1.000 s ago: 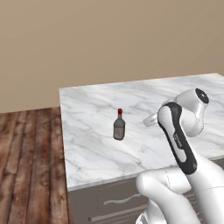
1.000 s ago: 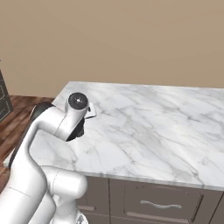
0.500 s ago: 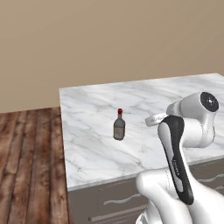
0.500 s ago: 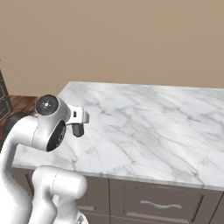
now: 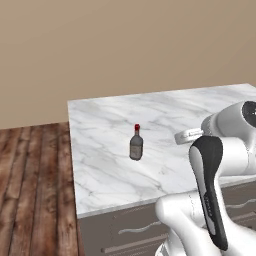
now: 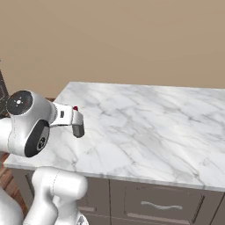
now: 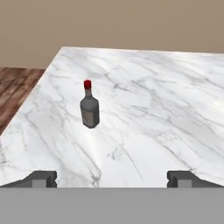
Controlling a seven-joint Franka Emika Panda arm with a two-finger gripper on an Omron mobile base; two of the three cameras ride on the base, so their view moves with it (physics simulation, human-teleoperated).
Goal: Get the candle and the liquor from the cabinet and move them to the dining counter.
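Arm has pulled back off the liquor [image 5: 136, 146] (upright on dining counter [image 5: 100, 175]); gripper [image 7: 112, 178] fingers spread wide, nothing held.

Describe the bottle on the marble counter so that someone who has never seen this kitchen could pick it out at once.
Find the wide dining counter with the white, grey-veined marble top over dark drawers. The liquor stands upright on that top, near the end that borders the wood floor. It is a small dark squarish bottle with a short neck, a red cap and a greyish label, with bare marble all around it.
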